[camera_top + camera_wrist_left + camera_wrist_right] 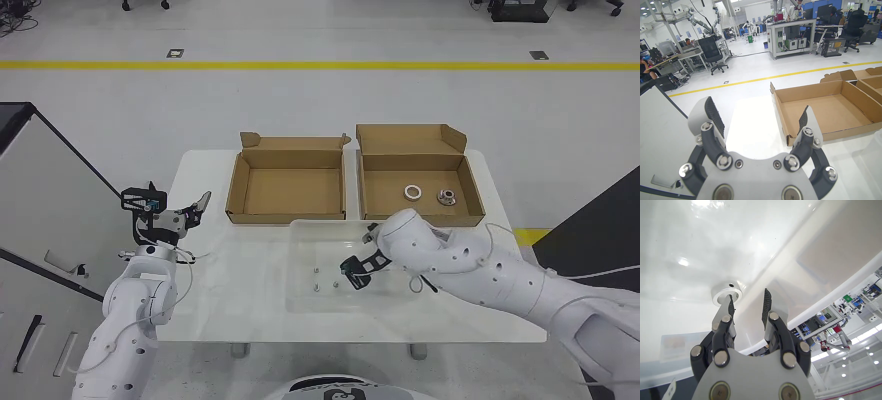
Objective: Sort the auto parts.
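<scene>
holds the left gripper [758, 108] spread and empty at the nine o'clock edge of the table [230, 290], likely parked clear. leaves the left box [290, 190] at eleven o'clock bare. has the right gripper [748, 296] parted in the clear tray [300, 270] at six o'clock, one finger inside the metal ring [725, 287], apparently to pinch its wall. stores a white ring [411, 191] and a bearing [447, 196] in the right box [385, 195] at one o'clock. glossy white top; yellow line [320, 65] beyond.

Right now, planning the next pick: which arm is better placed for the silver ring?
Right. The right gripper straddles the wall of the silver ring in the clear tray; the left gripper hovers outside it.
</scene>
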